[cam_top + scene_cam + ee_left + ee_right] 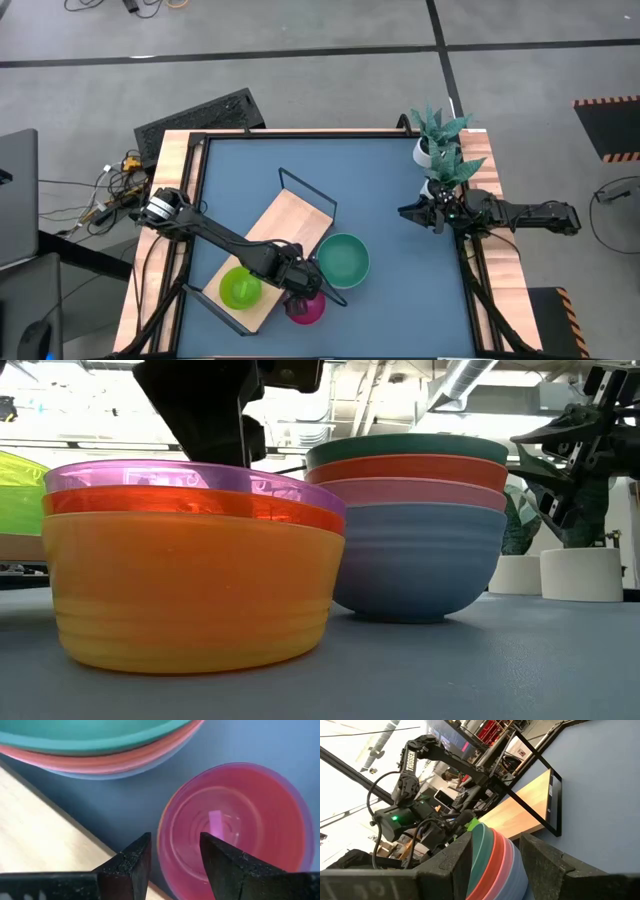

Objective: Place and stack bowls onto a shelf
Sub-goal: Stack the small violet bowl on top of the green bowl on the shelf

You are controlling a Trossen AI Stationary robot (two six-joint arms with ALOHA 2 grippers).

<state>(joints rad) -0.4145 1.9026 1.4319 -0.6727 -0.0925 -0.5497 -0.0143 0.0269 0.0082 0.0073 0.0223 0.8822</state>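
Left tool [172,862], fingers parted, over pink bowl [235,827] rim: straddle rim squarely, close gently, lift toward shelf [285,225] at ten o'clock.

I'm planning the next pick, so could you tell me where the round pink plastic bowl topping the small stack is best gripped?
Grip the pink plastic bowl by its thin rim, coming from straight above. It sits upright and open-mouthed, and the left pincer already hovers open over the rim nearest the light-wood shelf.

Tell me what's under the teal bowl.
The teal bowl tops a stack: red bowl, pink bowl, then blue bowl on the table. Their insides are covered.
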